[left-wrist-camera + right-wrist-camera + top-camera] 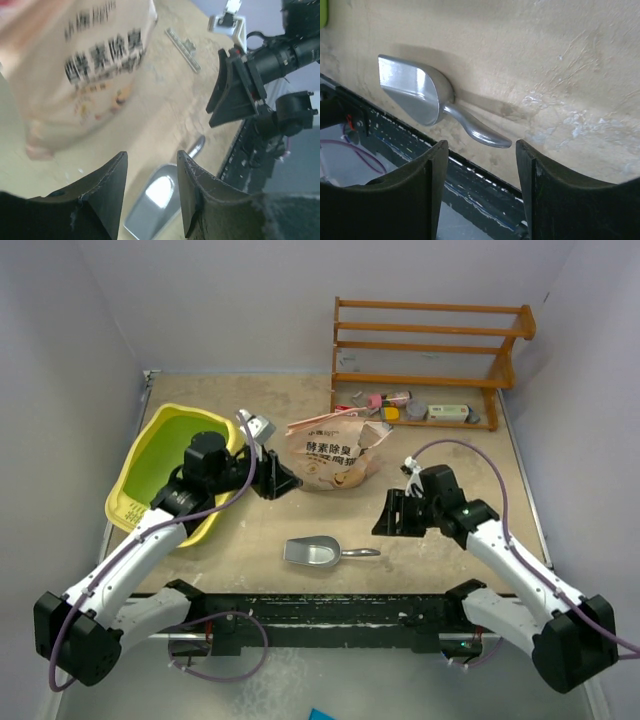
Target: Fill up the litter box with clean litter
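— Where's the litter box (128,495)?
— On the desk (455,455), left of the left tool (278,480). That tool is partly open and holds nothing, and the bag (330,455) lies just past its tips.
— And the right tool (392,512)?
— Spread open too, empty, with the scoop (312,553) lying ahead of it.

The box (128,495) at the left edge is yellow with a green inside. The bag (330,455) is peach-pink with black Chinese print. The scoop (312,553) by the near edge is plain silver. The rack (420,346) in the far right corner is orange-brown.
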`<move>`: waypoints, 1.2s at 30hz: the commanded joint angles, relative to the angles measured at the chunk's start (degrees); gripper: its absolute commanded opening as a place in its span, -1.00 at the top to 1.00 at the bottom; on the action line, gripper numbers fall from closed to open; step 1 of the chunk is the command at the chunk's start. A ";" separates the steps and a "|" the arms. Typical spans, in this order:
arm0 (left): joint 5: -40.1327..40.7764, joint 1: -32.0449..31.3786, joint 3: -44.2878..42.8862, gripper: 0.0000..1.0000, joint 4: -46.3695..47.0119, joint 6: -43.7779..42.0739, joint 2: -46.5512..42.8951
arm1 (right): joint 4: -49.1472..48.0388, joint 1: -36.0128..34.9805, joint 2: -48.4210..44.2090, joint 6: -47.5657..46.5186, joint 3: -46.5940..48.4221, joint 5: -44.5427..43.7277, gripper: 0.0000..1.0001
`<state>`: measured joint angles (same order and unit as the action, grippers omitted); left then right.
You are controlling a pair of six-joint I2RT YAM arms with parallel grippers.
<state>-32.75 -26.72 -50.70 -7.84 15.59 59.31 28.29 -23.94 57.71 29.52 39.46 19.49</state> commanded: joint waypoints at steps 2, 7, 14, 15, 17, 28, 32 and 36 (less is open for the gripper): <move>-2.16 -0.17 8.68 0.07 3.87 8.79 -4.37 | -14.48 0.14 -5.31 8.80 -8.62 5.47 -0.19; -0.73 -0.53 11.91 0.29 3.48 12.81 -4.38 | -23.24 0.14 -5.33 14.98 -16.25 8.17 -0.19; 0.60 -0.61 14.80 0.51 0.63 15.49 -5.60 | -30.71 0.13 -7.62 21.16 -23.91 6.10 -0.20; 0.47 -0.61 15.22 0.54 0.77 16.04 -5.71 | -32.09 0.13 -7.56 21.71 -24.76 6.51 -0.20; -0.04 -0.69 16.37 0.60 1.88 17.40 -5.88 | -37.29 0.13 -7.25 23.62 -27.07 7.49 -0.21; -0.05 -1.32 25.22 0.67 10.43 22.85 -6.87 | -64.60 0.17 -0.08 30.51 -36.33 11.55 -0.22; 0.43 -1.57 26.14 0.67 10.63 23.23 -7.41 | -67.56 0.13 -1.03 31.98 -37.28 10.63 -0.20; 0.67 -1.84 26.12 0.68 10.47 23.34 -7.83 | -63.22 0.13 -3.88 31.55 -35.86 11.32 -0.20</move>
<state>-32.51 -27.99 -24.49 -0.93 37.95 52.97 -32.91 -23.94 56.38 60.36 2.33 29.65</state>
